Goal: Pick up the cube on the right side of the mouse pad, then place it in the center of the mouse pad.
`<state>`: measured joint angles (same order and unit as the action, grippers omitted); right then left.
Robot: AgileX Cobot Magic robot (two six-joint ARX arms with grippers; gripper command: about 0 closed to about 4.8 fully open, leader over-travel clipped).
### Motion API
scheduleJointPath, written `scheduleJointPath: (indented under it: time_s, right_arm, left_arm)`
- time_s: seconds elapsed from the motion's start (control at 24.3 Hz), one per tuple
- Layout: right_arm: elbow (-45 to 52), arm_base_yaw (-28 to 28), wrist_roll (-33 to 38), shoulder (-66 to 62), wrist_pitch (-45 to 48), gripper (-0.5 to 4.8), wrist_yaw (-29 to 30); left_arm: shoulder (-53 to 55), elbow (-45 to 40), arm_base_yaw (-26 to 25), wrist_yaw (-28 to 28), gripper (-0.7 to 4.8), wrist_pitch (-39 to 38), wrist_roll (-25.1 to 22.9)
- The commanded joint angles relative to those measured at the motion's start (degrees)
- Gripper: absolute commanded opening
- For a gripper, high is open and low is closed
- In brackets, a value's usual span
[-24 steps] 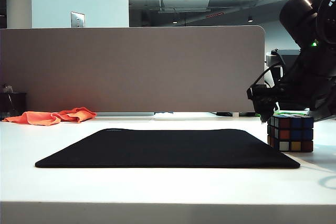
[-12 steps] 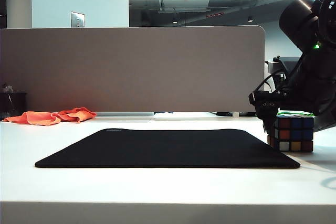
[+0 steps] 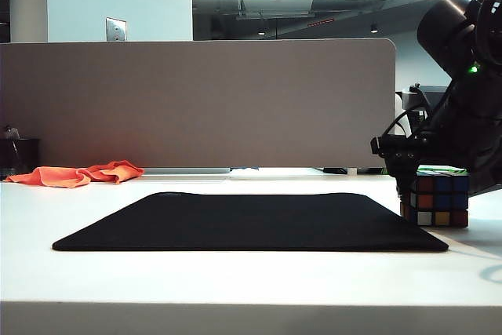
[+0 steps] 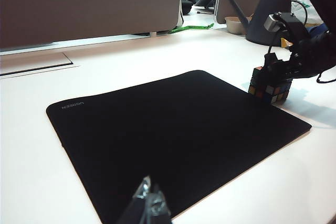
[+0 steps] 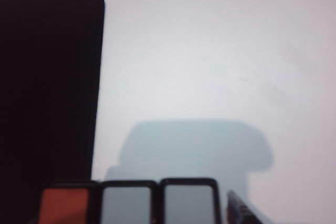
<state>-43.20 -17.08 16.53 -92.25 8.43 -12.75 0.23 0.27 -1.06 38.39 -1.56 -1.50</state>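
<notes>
Puzzle cube (image 3: pixel 436 200) is sitting beside the mouse pad (image 3: pixel 251 221), unlifted; right gripper (image 3: pixel 404 186) is straddling it, grip unclear. Left gripper (image 4: pixel 149 209) is hovering apart, closed.

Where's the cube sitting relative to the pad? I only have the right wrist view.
Observer: In the exterior view the cube rests on the table just off the mouse pad's right edge, with the right gripper down over it, jaws either side.
Operator: Left arm in the way?
Observer: No. The left gripper hangs clear of the pad, well away from the cube.
</notes>
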Motion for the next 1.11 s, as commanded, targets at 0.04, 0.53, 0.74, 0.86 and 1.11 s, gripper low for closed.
scheduleJointPath:
  time_s: [0.04,0.53,0.74,0.86,1.11]
  right_arm:
    - [-0.17,-0.04,0.2,0.26,0.39,2.73,0.02]
    - [-0.2,-0.04,0.17,1.14,5.77,2.58,0.85]
    - [-0.26,-0.07,0.2,3.63,11.26,2.6,6.14]
    - [-0.42,-0.35,0.44,4.44,13.2,2.6,9.35]
    - [-4.02,-5.09,2.56,4.31,13.35,2.6,9.79]
  left_arm:
    - [0.07,0.22,-0.04,-0.04,-0.06,0.31,-0.02]
    - [0.07,0.22,-0.04,-0.02,-0.06,0.33,-0.02]
    - [0.07,0.22,-0.04,-0.02,-0.06,0.31,-0.02]
    - [0.07,0.22,-0.04,-0.02,-0.06,0.31,-0.02]
    - [0.07,0.22,-0.04,-0.04,-0.06,0.31,-0.02]
